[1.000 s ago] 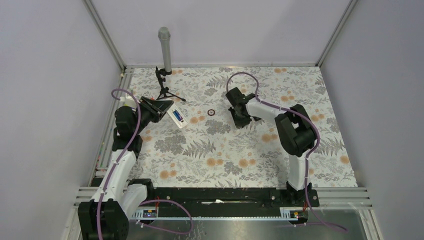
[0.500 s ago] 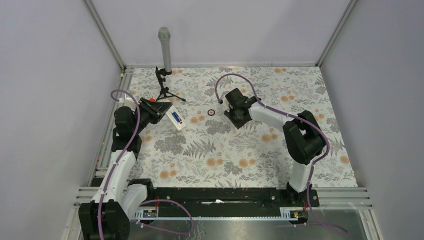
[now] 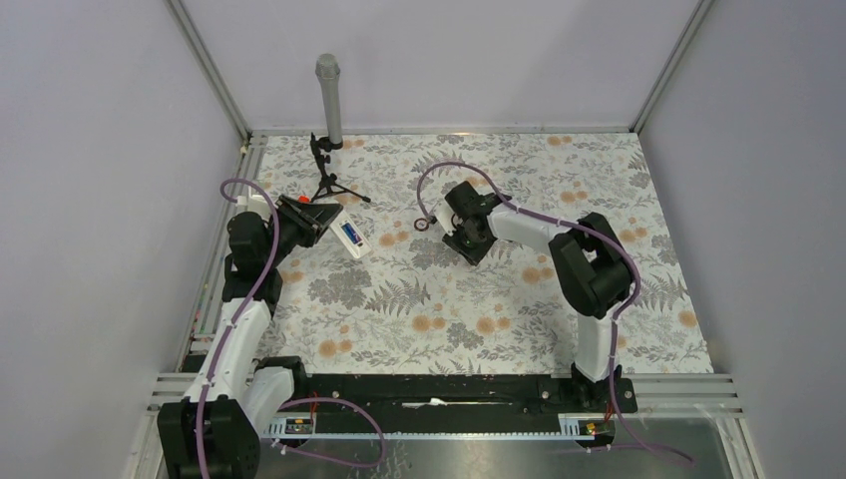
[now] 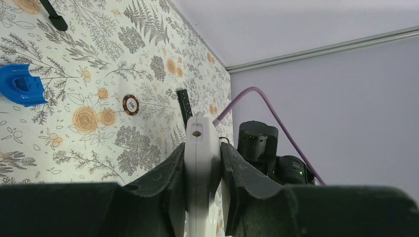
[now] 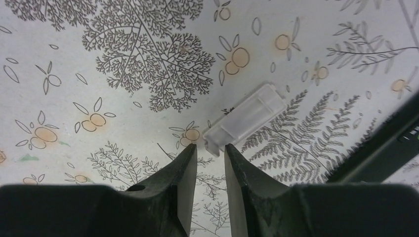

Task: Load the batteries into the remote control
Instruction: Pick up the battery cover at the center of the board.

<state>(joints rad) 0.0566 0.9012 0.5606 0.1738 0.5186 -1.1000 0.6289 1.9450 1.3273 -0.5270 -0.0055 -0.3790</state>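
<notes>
My left gripper [image 3: 324,218] is shut on the white remote control [image 3: 351,236] and holds it above the table's left side. In the left wrist view the remote [image 4: 200,143] stands edge-on, pinched between both fingers [image 4: 173,173]. Small blue and red marks show on the remote's upper face in the top view; I cannot tell whether they are batteries. My right gripper [image 3: 462,241] hangs low over mid-table. Its jaws [image 5: 211,148] stand a little apart with nothing between them. A small translucent white cover [image 5: 245,118] lies flat just beyond the tips.
A black mini tripod [image 3: 327,180] carrying a grey cylinder [image 3: 328,95] stands at the back left. A brown round disc [image 3: 421,224] lies left of the right gripper. A blue plastic piece [image 4: 22,85] and a black strip [image 4: 184,104] lie on the floral cloth.
The right arm has turned its gripper nearly in place, and its jaws have parted a little. The left arm and the remote have not moved.
</notes>
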